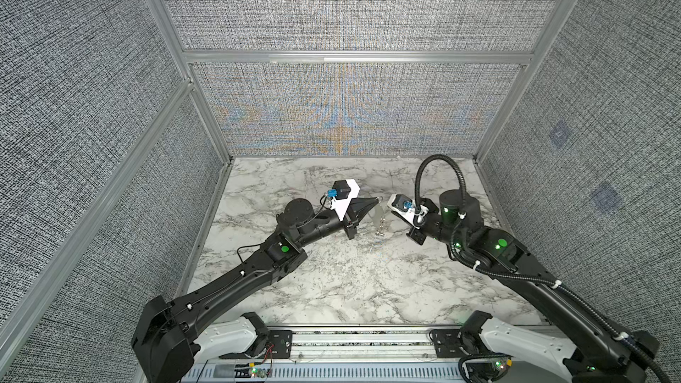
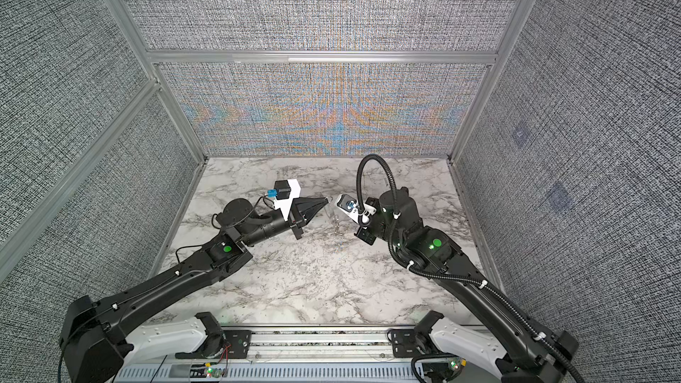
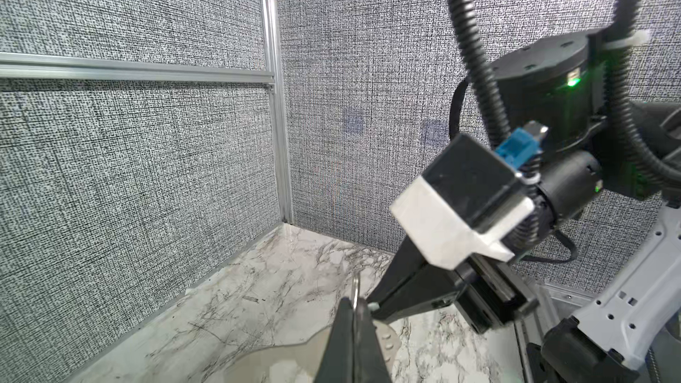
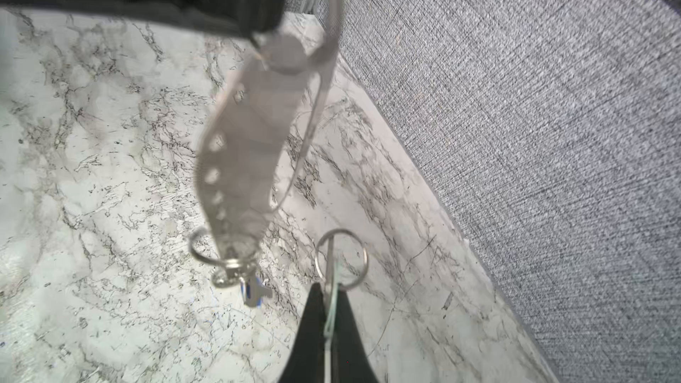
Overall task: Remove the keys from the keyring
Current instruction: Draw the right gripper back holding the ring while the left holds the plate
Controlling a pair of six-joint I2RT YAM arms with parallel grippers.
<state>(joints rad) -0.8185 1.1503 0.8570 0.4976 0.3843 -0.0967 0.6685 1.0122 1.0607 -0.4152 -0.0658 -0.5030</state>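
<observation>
Over the middle of the table my left gripper (image 3: 355, 302) is shut on the top edge of a flat grey oblong plate (image 4: 243, 149) with a row of small holes. The plate hangs below the left gripper (image 4: 259, 33), and a thin loop (image 4: 320, 105) runs along its side. From its lower end dangle a small ring (image 4: 201, 252), a clasp and a small silvery key (image 4: 254, 291). My right gripper (image 4: 331, 291) is shut on another small thin metal ring (image 4: 341, 256), apart from the hanging bunch, with a pale strip edge-on between its fingers. No blue tag is clearly visible.
In both top views the two grippers meet tip to tip above the marble tabletop (image 1: 331, 281), the left gripper (image 1: 376, 199) pointing right. Grey fabric walls with aluminium rails (image 1: 353, 57) close in the back and both sides. The right arm's cable hose (image 1: 438, 163) loops upward.
</observation>
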